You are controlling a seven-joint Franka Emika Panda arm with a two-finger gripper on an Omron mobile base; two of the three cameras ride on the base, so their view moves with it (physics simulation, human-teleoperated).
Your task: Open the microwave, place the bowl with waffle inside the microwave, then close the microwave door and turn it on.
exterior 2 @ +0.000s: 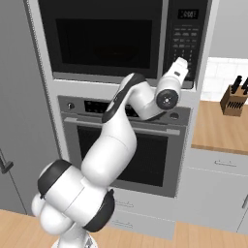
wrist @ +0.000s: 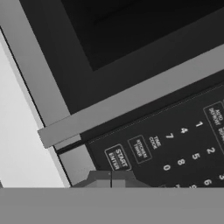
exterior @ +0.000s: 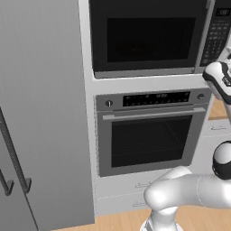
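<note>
We see the microwave [exterior: 149, 38] built into the tall cabinet column, and its microwave door [exterior 2: 101, 36] sits flush and shut, the dark glass window facing us. The slim grey vertical handle [exterior 2: 163, 38] runs down the door's right edge, just beside the black keypad panel [exterior 2: 186, 41] with its small display at the top.

The white arm reaches up from the base and bends toward the lower end of that keypad. In the hand view the claw [wrist: 111, 178] has its two dark tips pressed together, nothing between them, and they sit right at the START/ENTER key [wrist: 118, 159], either touching it or just off it; we cannot tell which. Next to that key we read a kitchen timer key and the number pad.

The bowl with waffle is not something we can make out behind the dark glass, so we cannot say where it lies.

Below the microwave stands the steel oven [exterior: 151, 131] with a knob at each end of its control strip and a horizontal bar handle, its door closed. To the right, a wooden tabletop [exterior 2: 220, 128] carries a knife block [exterior 2: 234, 99], well apart from the arm.
</note>
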